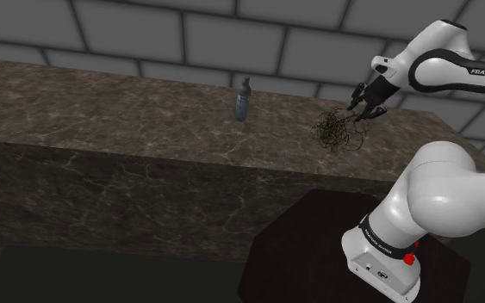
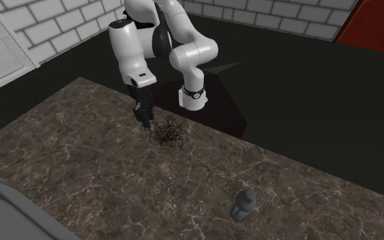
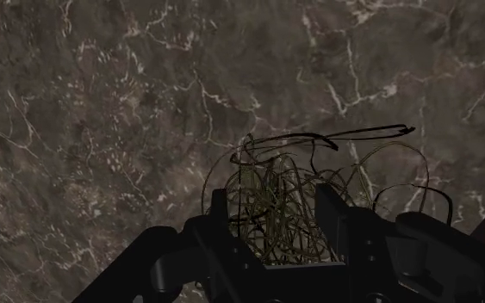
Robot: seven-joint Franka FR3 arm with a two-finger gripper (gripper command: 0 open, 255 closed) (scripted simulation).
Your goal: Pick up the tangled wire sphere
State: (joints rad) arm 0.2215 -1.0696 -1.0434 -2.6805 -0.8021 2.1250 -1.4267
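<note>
The tangled wire sphere (image 1: 337,132) is a loose ball of thin dark and yellowish wires resting on the brown marble counter (image 1: 102,112) near its end by the arm. My black gripper (image 1: 359,112) comes down on the side of it nearest the arm. In the second exterior view the gripper (image 2: 144,121) stands at the edge of the sphere (image 2: 170,133). In the wrist view the wires (image 3: 275,185) fill the gap between my two fingers (image 3: 221,215), which stand wide apart around the tangle. The gripper (image 3: 279,215) is open around it.
A small dark bottle (image 1: 243,100) stands upright on the counter, farther from the arm; it also appears near the front of the second exterior view as the bottle (image 2: 243,204). A grey brick wall runs behind the counter. The dark stand (image 1: 335,250) sits below the counter's edge.
</note>
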